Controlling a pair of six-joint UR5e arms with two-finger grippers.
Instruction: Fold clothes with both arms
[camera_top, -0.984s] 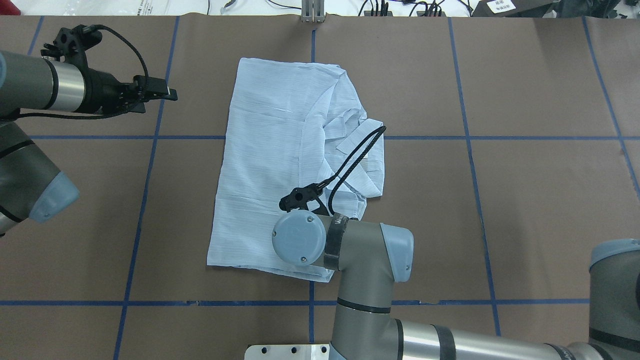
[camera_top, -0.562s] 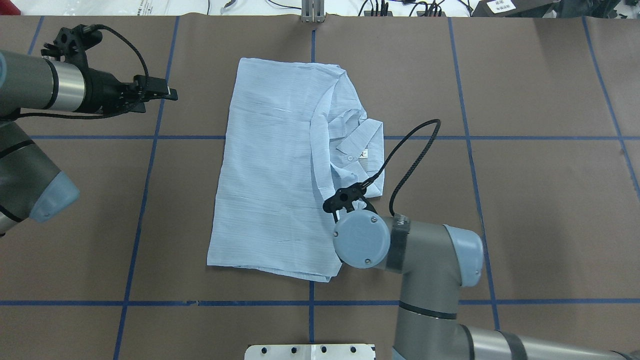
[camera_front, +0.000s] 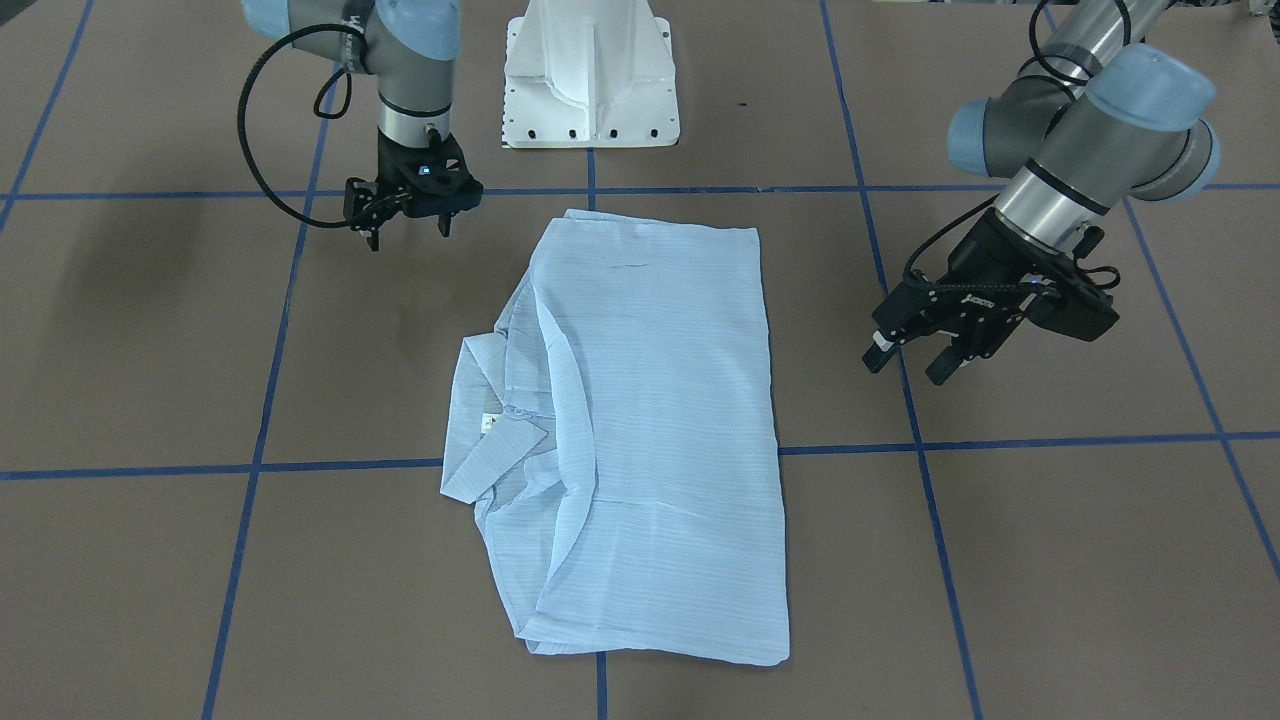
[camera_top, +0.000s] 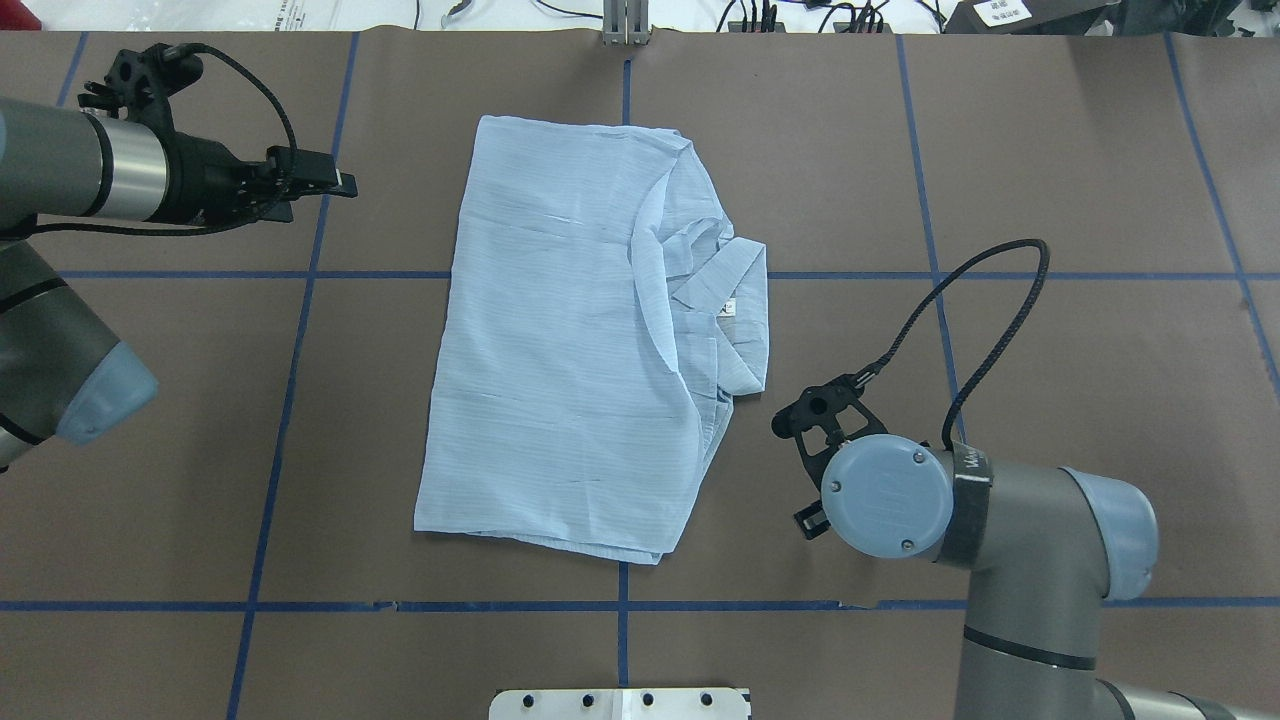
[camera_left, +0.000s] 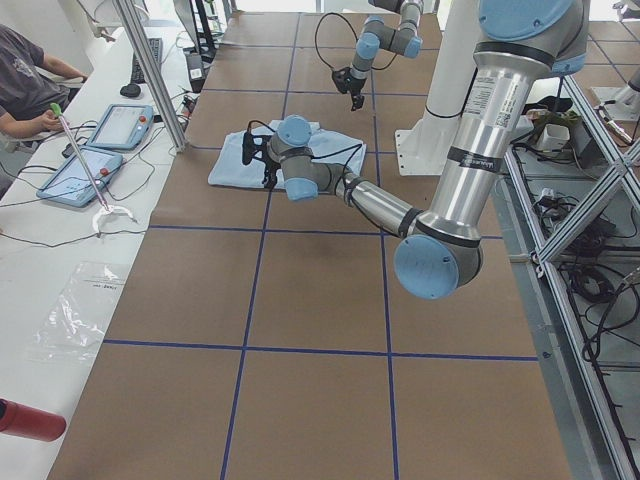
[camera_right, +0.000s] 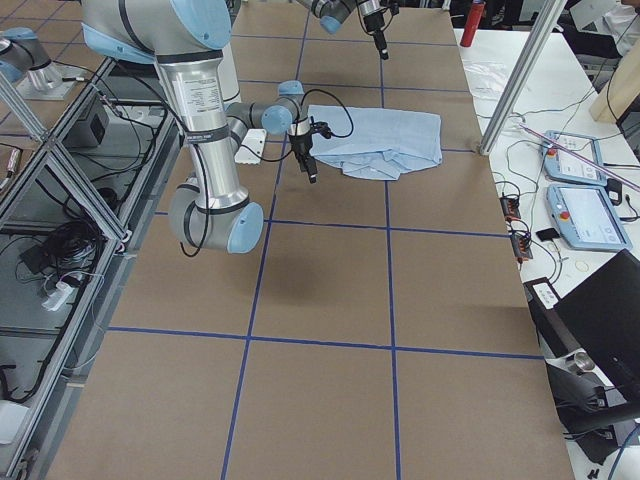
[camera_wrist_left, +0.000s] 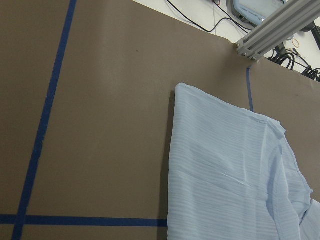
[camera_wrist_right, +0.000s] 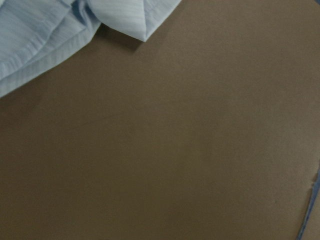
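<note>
1. Right end effector (camera_front: 408, 232) has backed off the shirt (camera_top: 560, 350) onto bare worktop (camera_top: 1050, 150); fingers apart, empty.
2. Left end effector (camera_front: 908, 365) hasn't moved: fingers apart, empty, well clear of the shirt.
3. Shirt lies folded mid-worktop, collar (camera_top: 735, 290) at its right edge. That fold looks released; next fold pending.

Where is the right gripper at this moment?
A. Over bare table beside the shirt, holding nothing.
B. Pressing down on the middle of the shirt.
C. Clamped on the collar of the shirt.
A: the right gripper hangs open and empty over the bare brown table, apart from the shirt.
</note>
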